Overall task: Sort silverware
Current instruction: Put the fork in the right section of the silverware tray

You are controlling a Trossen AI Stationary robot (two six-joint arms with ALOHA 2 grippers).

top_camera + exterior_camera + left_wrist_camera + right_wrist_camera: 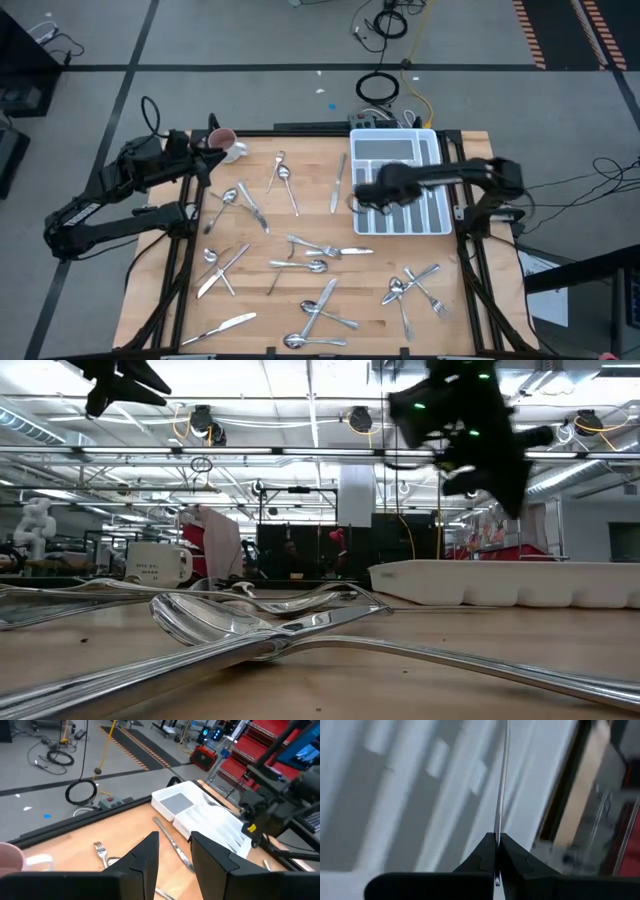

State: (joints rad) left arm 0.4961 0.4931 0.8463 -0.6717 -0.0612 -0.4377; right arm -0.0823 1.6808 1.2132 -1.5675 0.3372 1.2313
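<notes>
Silverware lies scattered over the wooden table (300,300): spoons (222,197), forks (418,285) and knives (336,183). The white compartmented tray (432,215) stands at the far right. My right gripper (363,197) hangs over the tray's left side, shut on one slim silver piece (503,780) that I see edge-on; its kind I cannot tell. My left gripper (175,855) hovers open at the far left, next to the mug (228,143), with nothing between its fingers. My right gripper pinches the thin silver piece between its two fingers (482,855), flat sides against the pads. The long part (500,817) runs on past the fingertips, roughly in line with them, and a short end (496,881) shows behind them. The fingers slant down. The piece hangs clear above the tray (395,795).
A knife (175,847) and a fork (101,851) lie on the table beyond my left gripper. In the low view a spoon and a knife (260,635) lie close to the near edge. Cables (378,88) lie on the floor past the far edge.
</notes>
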